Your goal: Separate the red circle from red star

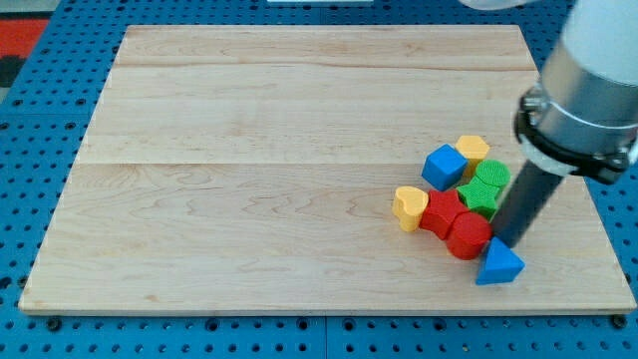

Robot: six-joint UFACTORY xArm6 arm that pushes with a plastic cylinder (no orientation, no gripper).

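Observation:
The red star [442,210] and the red circle [469,236] lie touching each other in a tight cluster at the view's lower right of the wooden board [249,150]. The star is up and left, the circle down and right. My tip [504,239] stands just right of the red circle, touching or nearly touching it, and directly above the blue triangle [499,264]. The rod leans up to the right and passes just right of the green blocks.
A yellow heart [409,207] sits left of the red star. A blue cube [445,166], a yellow block [473,150] and two green blocks [485,185] lie above the red pair. The board's right edge is close.

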